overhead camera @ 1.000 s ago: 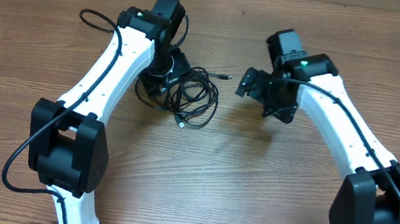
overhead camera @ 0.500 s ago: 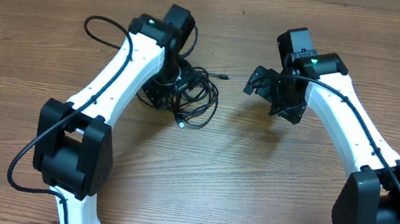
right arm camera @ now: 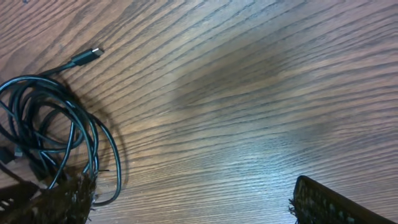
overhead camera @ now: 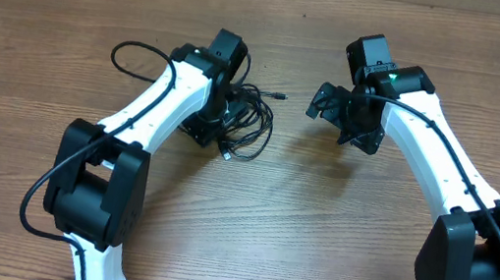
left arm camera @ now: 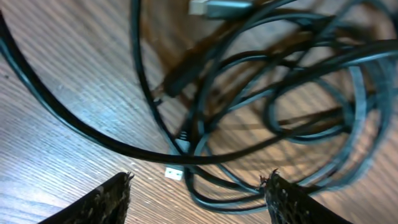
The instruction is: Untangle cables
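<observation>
The cables (overhead camera: 252, 128) lie as one tangled bundle of thin black cords on the wooden table, left of centre. One small plug (overhead camera: 279, 96) sticks out to the right and another (overhead camera: 227, 156) points toward the front. My left gripper (overhead camera: 216, 120) is low over the bundle's left side. In the left wrist view the cables (left arm camera: 261, 106) fill the frame, and the left gripper (left arm camera: 199, 202) is open with loops lying between its fingertips (left arm camera: 109, 199). My right gripper (overhead camera: 332, 121) hovers to the right of the bundle. It is open (right arm camera: 199, 208) over bare wood, with the cables (right arm camera: 50, 124) beside its left finger.
The left arm's own thicker black cable (overhead camera: 130, 48) loops out over the table at the back left. Bare wooden tabletop (overhead camera: 248, 219) stretches between the two arm bases and in front of the bundle.
My left arm has lowered and its gripper now sits over the bundle's left part. The right gripper shifted slightly back and right, then held still.
</observation>
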Robot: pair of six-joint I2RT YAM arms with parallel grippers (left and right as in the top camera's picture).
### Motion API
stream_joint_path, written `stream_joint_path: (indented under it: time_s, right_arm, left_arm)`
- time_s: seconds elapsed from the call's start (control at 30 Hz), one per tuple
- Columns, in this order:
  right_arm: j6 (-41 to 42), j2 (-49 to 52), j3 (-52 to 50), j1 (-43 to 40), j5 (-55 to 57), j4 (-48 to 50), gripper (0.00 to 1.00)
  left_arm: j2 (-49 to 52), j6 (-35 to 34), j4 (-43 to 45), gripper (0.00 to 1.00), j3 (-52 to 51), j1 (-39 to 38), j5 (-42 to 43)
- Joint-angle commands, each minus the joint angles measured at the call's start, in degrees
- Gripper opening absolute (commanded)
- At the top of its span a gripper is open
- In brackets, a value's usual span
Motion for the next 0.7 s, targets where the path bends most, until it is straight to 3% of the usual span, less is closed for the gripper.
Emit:
stream_joint_path:
  time_s: [0.0, 0.3, 0.5, 0.67]
  right_arm:
    - [-0.3, -1.3, 1.2, -0.1, 1.3, 0.2, 1.0]
    - [-0.3, -1.3, 1.2, -0.1, 1.3, 0.2, 1.0]
    - [-0.3, -1.3, 1.2, -0.1, 1.3, 0.2, 1.0]
    - [-0.3, -1.3, 1.2, -0.1, 1.3, 0.5, 1.0]
  left_arm:
    - [0.0, -2.9, 0.5, 0.69, -2.2, -0.4, -1.2]
    - [0.0, -3.7, 9.0, 0.6, -5.7, -0.3, -3.0]
    - [0.0, -3.7, 9.0, 0.54, -5.7, -0.3, -6.4]
    - [0.0, -3.4, 10.1, 0.42, -5.7, -0.3, -7.5]
